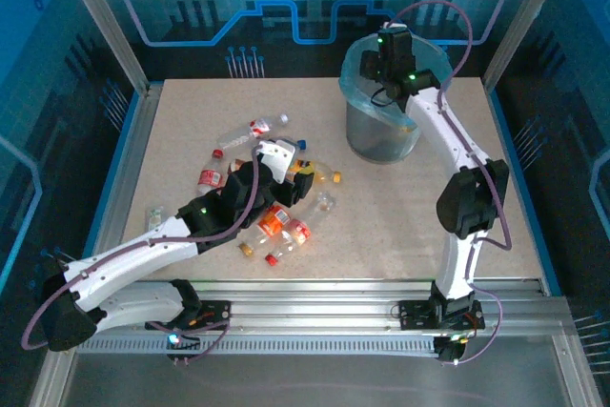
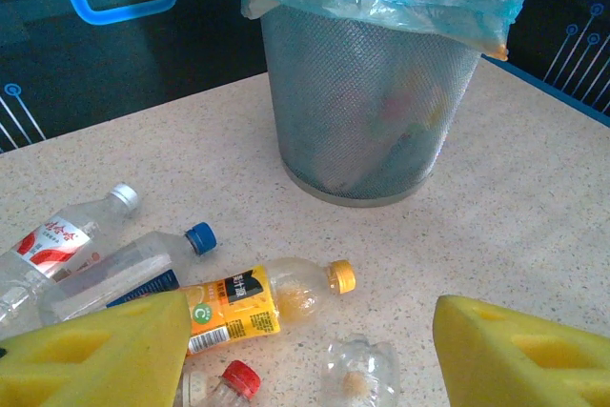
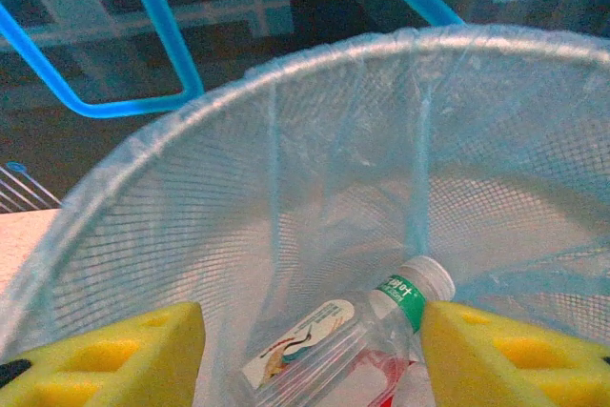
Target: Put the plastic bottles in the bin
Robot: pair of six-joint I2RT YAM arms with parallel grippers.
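Right gripper (image 3: 310, 359) gapes over the bin (image 3: 191, 188); a green-banded bottle (image 3: 324, 331) lies inside, beyond its empty pads (image 3: 105, 359). Left gripper (image 2: 310, 340), parted and empty, hangs over bottles (image 2: 238, 307) near the bin.

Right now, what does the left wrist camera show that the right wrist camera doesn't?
Left wrist: the bin from outside, standing on the table, with loose bottles lying before it, including an orange-label bottle and a blue-capped bottle. Right wrist: the bin's bagged interior from above, with a white-capped bottle inside. Shared: the blue-lined bin, and yellow finger pads standing apart at the bottom corners.
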